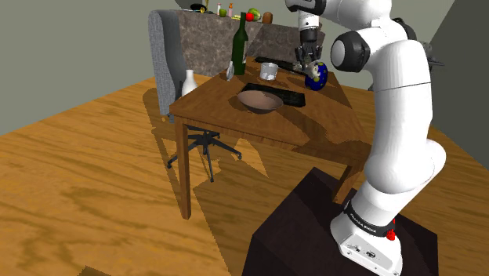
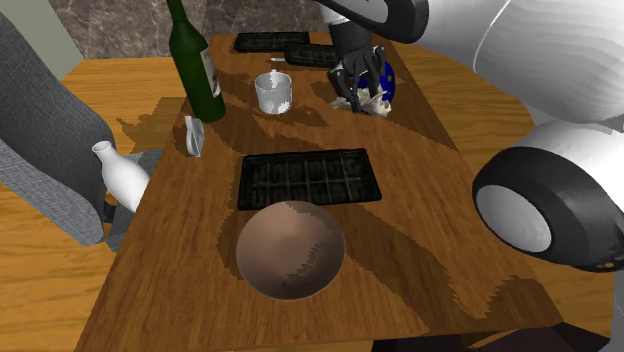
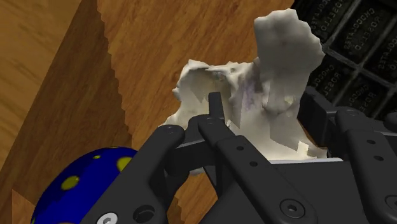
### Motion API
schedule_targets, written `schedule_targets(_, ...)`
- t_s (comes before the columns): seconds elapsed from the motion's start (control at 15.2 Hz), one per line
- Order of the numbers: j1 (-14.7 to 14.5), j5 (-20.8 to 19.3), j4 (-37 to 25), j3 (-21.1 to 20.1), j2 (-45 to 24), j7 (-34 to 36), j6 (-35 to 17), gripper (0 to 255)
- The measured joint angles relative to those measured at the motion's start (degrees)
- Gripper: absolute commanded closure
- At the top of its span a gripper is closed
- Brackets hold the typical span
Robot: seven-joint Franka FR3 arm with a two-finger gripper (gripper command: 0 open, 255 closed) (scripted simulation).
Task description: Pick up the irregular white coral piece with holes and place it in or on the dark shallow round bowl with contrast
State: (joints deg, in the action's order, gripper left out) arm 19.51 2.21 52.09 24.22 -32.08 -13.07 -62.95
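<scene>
Across the table, the gripper clasps the coral, grasp seemingly made; lifting it toward the bowl likely follows.

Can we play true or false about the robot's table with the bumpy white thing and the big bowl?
1. The green bottle stands upright on the table. True.
2. The white coral piece lies in the brown bowl. False: the bowl is empty, and the coral is clasped between the black fingers at the far end of the table.
3. A blue ball with yellow spots sits close beside the coral. True.
4. The bowl is on the floor. False: it sits on the table, next to a dark tray.
</scene>
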Motion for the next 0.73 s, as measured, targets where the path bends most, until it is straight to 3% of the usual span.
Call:
schedule_targets(0.2,0.16,0.28,-3.15,-0.11,-0.68,0.25,2.51,255)
schedule_targets(0.46,-5.86,-0.96,7.87,-0.68,6.62,5.22,-0.76,255)
schedule_targets(0.73,-10.79,-1.27,14.79,-2.00,11.64,10.91,-2.45,255)
